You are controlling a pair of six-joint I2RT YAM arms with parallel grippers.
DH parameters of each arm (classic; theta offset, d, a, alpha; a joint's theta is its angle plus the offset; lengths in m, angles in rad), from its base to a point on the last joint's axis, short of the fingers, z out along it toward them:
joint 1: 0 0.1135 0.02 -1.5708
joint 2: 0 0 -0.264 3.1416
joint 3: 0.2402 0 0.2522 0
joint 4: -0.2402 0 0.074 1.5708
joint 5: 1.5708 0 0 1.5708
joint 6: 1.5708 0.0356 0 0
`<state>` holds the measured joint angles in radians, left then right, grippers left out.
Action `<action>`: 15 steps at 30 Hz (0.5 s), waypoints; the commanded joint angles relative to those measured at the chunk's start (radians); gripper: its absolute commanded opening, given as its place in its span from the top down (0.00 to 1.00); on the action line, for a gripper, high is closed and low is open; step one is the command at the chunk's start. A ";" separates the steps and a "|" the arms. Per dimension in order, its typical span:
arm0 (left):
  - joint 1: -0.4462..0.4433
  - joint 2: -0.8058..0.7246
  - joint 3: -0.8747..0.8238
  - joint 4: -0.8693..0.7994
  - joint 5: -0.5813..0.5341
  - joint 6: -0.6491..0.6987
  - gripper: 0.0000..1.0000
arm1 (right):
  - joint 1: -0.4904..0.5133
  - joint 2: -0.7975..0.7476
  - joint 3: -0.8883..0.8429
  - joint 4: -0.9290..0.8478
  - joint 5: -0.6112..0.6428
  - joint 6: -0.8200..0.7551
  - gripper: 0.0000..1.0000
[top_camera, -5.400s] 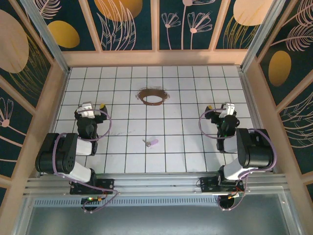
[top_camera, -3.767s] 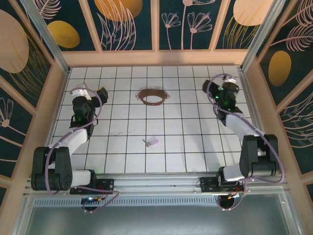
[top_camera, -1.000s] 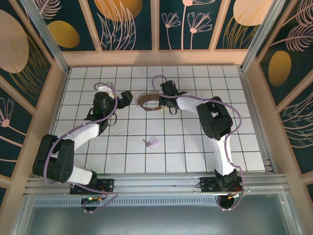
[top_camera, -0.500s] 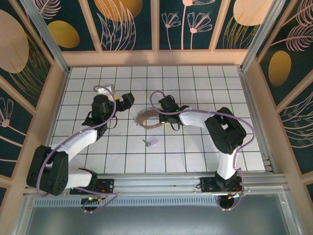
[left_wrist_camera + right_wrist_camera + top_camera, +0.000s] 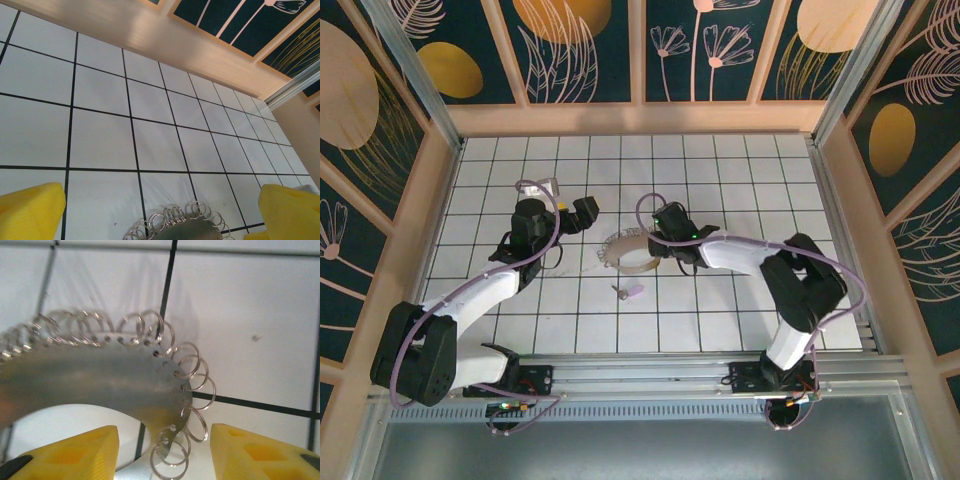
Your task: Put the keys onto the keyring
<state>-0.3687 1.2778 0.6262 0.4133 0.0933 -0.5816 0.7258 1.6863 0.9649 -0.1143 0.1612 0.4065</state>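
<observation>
The keyring (image 5: 611,252) is a round flat metal band with several small wire rings along its edge, lying on the white tiled floor (image 5: 720,300) near the middle. My right gripper (image 5: 656,243) is at its right rim. In the right wrist view the band (image 5: 95,375) curves down between the yellow fingers (image 5: 75,452), which stand apart from it; the gripper (image 5: 165,455) is open. My left gripper (image 5: 586,211) hovers open just left of and behind the keyring, whose edge (image 5: 180,225) shows low in the left wrist view. The small lilac key (image 5: 631,291) lies one tile nearer than the keyring.
Wooden walls (image 5: 640,118) enclose the tiled floor at the back and on both sides. The metal rail (image 5: 640,372) with both arm bases runs along the near edge. Purple cable loops (image 5: 535,186) ride on each wrist.
The right gripper drew the keyring toward the near side, closer to the key, then opened and let it go. The left gripper moved right, toward the keyring.
</observation>
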 commanded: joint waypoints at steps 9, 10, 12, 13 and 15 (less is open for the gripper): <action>-0.010 0.031 0.018 0.039 0.026 -0.012 0.01 | 0.004 -0.185 -0.150 0.067 -0.022 0.060 0.47; -0.010 0.038 0.023 0.045 0.036 -0.015 0.01 | 0.004 -0.188 -0.153 0.068 -0.027 0.060 0.47; -0.010 0.053 0.041 0.042 0.049 -0.024 0.01 | 0.006 -0.195 -0.158 0.068 -0.023 0.060 0.47; -0.010 0.059 0.051 0.039 0.047 -0.034 0.01 | 0.007 -0.198 -0.163 0.070 -0.019 0.055 0.47; -0.012 0.064 0.060 0.040 0.027 -0.065 0.01 | 0.007 -0.200 -0.166 0.063 -0.014 0.044 0.47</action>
<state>-0.3733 1.3331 0.6422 0.4156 0.1169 -0.6014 0.7265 1.5219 0.8101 -0.0746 0.1490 0.4507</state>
